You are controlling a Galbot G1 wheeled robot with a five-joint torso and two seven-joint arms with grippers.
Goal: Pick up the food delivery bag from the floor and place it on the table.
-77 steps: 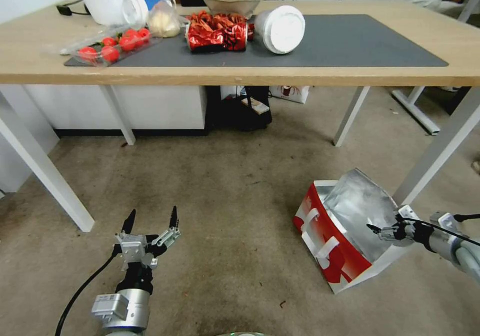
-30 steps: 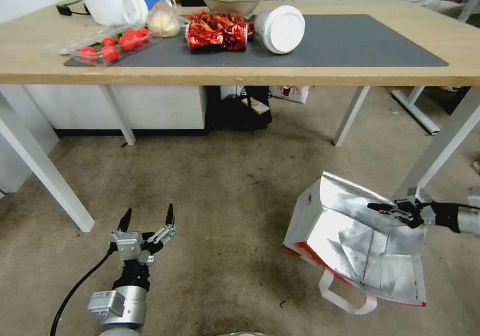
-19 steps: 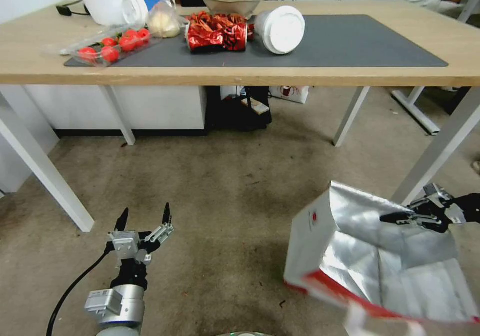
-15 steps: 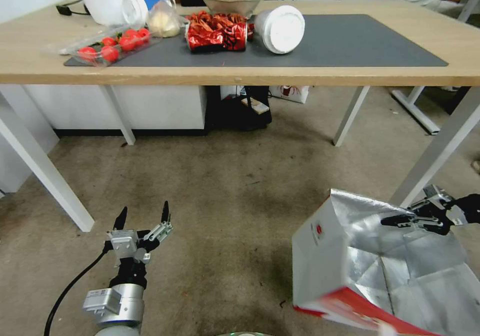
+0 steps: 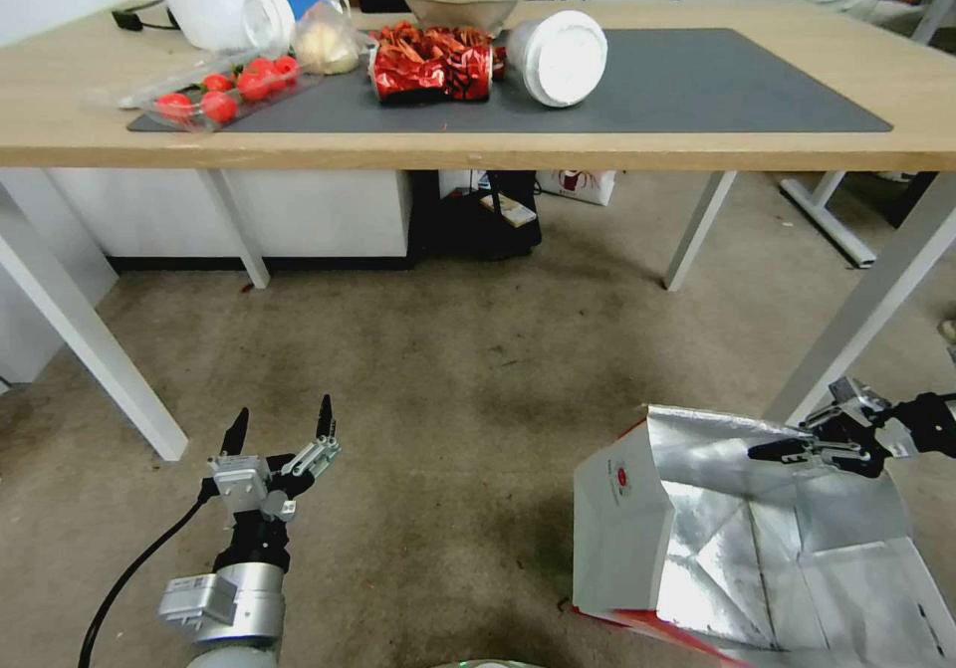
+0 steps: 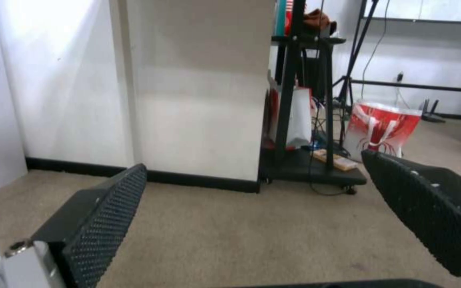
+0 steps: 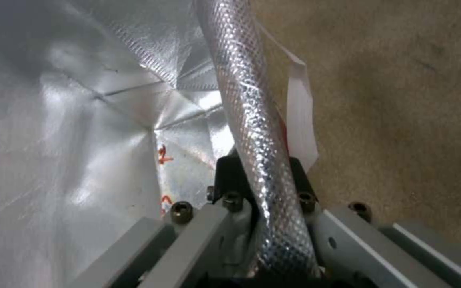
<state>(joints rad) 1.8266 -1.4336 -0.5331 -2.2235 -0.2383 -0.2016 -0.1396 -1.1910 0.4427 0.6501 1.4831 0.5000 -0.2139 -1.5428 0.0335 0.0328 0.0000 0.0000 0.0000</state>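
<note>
Two grippers are in play, and the nearer one does nothing: the left gripper (image 5: 278, 427) hangs low over the carpet (image 5: 448, 399) with its fingers (image 6: 100, 228) spread wide and nothing between them. Beyond it and across to the other side, the right gripper (image 5: 797, 446) has its fingers pinched tight on the top rim of the food delivery bag (image 5: 697, 549), and the right wrist view shows the foil-lined edge (image 7: 252, 120) rolled into a narrow strip clamped between the jaws. The bag dangles below and ahead of those fingers, mouth gaping, silver lining showing, its white face with the small round red logo (image 5: 622, 475) turned outward; it looks lifted or nearly lifted, though its bottom edge is cut off from sight. The risk, as I judge it, is that the grip is on thin paper, not a handle: a swing or a fast rise could tear the rim or let it slide out, and the wide bag could catch the table leg (image 5: 866, 310) just beyond the fingers. Farthest off, the table (image 5: 697, 145) stands well above the fingers, its dark mat (image 5: 717, 86) bare at the right end. Against 2.6 seconds ago, the bag has gone from standing upright on the carpet to hanging open from the raised right gripper.
</note>
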